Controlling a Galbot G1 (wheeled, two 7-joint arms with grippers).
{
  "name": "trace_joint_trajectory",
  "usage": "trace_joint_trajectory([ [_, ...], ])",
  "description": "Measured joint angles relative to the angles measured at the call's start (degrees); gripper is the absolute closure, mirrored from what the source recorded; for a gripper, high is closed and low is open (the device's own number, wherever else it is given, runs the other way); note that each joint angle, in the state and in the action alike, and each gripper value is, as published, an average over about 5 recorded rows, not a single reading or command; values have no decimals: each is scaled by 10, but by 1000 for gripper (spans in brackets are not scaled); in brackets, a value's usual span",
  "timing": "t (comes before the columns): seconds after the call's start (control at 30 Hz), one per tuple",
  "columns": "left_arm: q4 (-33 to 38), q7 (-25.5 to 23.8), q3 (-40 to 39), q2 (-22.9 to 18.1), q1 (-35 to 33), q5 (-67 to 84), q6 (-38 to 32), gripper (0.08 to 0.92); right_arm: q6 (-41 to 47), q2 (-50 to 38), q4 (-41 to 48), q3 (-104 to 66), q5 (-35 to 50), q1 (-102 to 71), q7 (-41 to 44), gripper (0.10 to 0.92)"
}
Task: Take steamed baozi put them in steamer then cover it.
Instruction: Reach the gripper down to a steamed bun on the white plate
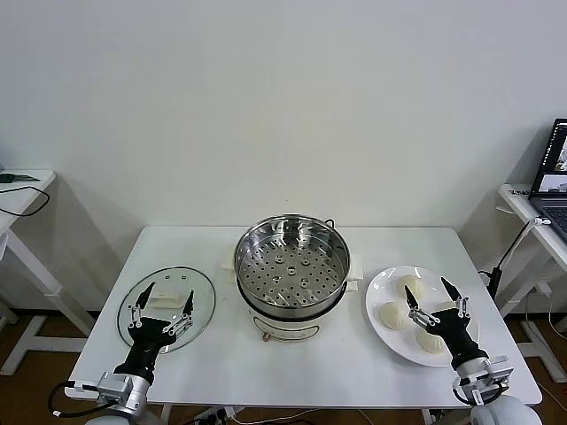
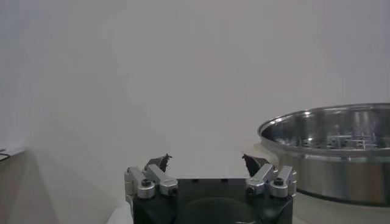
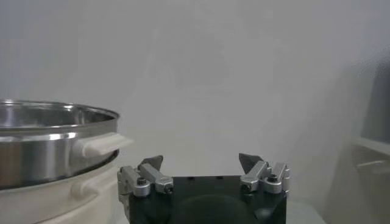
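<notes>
We hold both grippers, left [image 1: 165, 304] and right [image 1: 434, 296], fully open and empty, flanking the uncovered steamer [image 1: 291, 266]: cover [image 1: 166, 307] lower left, baozi [image 1: 392, 314] lower right.

The right gripper [image 1: 434, 298] is covering part of the buns [image 1: 391, 314] on the plate [image 1: 381, 292], so their number is staying unclear; the left gripper [image 1: 164, 305] is hiding part of the glass lid [image 1: 199, 292] and its handle; the steamer [image 2: 341, 146] is being cut off by the edge in both wrist views; a laptop [image 1: 556, 173] is running off the head view's right edge; both arms are disappearing below the bottom edge.
</notes>
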State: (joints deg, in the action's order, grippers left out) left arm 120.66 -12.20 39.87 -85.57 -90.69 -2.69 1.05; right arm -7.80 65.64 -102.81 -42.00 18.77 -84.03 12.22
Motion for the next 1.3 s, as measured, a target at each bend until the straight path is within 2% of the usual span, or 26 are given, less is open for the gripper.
trace_joint_trajectory([
  [0.27, 0, 0, 0, 4, 1, -3, 0, 177, 18, -47, 23, 0, -46, 32, -1, 203],
  [0.57, -2, -1, 0, 14, 4, -3, -3, 177, 51, -184, 66, 45, -145, 102, 48, 203],
  [0.9, 6, -1, -7, 15, 3, -3, -5, 177, 79, -327, 153, 235, -221, 302, 225, 203],
  [1.13, 10, 1, -13, 15, -1, -11, -5, 177, 95, -353, 226, 429, -253, 505, 367, 203],
  [1.3, 14, 2, -18, 13, -2, -17, -4, 177, 101, -342, 281, 553, -269, 631, 439, 203],
])
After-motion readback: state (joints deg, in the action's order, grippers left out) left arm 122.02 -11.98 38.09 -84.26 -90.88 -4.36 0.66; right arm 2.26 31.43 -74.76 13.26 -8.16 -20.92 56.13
